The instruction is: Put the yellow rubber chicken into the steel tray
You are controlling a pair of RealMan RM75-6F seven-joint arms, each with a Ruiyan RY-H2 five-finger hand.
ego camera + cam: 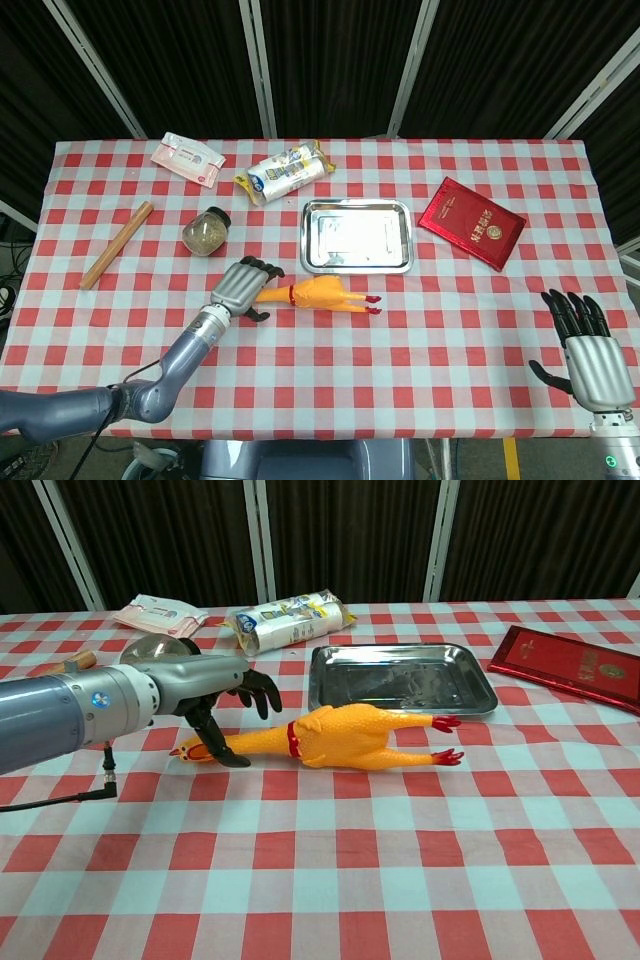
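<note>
The yellow rubber chicken point(318, 295) point(340, 736) lies flat on the checked cloth, head to the left and red feet to the right, just in front of the steel tray point(357, 235) point(402, 677), which holds nothing. My left hand point(243, 285) point(215, 695) hovers over the chicken's head and neck, fingers spread and curved down, thumb by the neck; it holds nothing. My right hand point(584, 343) hovers open near the table's front right corner, far from both.
A glass jar point(205, 232) lies on its side left of the tray, behind my left hand. A wooden stick point(116, 244), a wipes pack point(187, 160) and a plastic roll point(284, 172) lie at the back left. A red booklet point(471, 222) lies right of the tray.
</note>
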